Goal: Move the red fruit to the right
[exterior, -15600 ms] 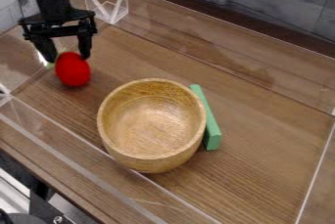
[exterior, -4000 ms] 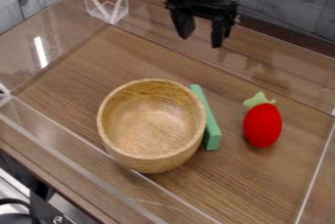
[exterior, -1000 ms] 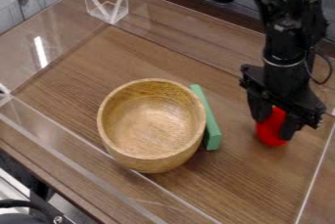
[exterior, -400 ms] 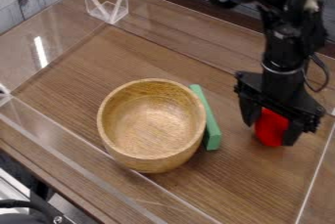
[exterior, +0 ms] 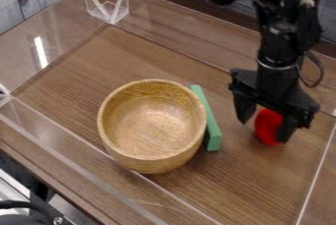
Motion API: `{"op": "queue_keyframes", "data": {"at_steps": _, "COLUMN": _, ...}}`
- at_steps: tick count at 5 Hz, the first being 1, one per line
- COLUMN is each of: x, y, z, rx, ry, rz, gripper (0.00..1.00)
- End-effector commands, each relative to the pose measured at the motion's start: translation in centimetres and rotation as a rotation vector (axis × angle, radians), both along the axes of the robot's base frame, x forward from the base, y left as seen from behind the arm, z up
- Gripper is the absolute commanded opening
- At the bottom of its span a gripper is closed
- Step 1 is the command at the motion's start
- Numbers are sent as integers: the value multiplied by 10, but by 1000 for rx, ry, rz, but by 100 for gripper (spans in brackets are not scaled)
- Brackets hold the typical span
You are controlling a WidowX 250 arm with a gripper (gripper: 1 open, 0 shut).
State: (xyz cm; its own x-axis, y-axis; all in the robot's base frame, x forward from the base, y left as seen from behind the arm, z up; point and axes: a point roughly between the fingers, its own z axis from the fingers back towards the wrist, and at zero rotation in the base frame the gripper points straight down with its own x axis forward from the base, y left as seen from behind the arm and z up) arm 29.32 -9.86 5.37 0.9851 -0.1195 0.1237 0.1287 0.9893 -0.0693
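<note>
At the left of the bench (exterior: 79, 67), the wooden bowl (exterior: 153, 125) is seen, with the green block (exterior: 206, 118) standing just beside its right rim. Further right comes the tool (exterior: 272, 110), reaching down from the far side, its fingers spread wide, one to the left and one to the right, with nothing seen to be gripped. Between and just below them the red fruit (exterior: 270, 129) is seen lying on the bench, right of the block and apart from it. The fruit's long axis appears to run roughly from the far side towards the near side, across the spread of the fingers; whether it is touched by either finger cannot be told. Since the fruit already lies on the right, the task is judged all but done; a straight lift is called for, as a sideways one could drag the fruit.
</note>
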Motion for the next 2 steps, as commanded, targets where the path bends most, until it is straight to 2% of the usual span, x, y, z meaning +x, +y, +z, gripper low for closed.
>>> {"op": "queue_keyframes", "data": {"at_steps": 1, "x": 19, "y": 2, "z": 33, "rx": -25, "ry": -100, "rz": 6, "gripper": 100}}
{"op": "queue_keyframes", "data": {"at_steps": 2, "x": 17, "y": -8, "z": 24, "rx": -28, "ry": -107, "rz": -7, "gripper": 100}}
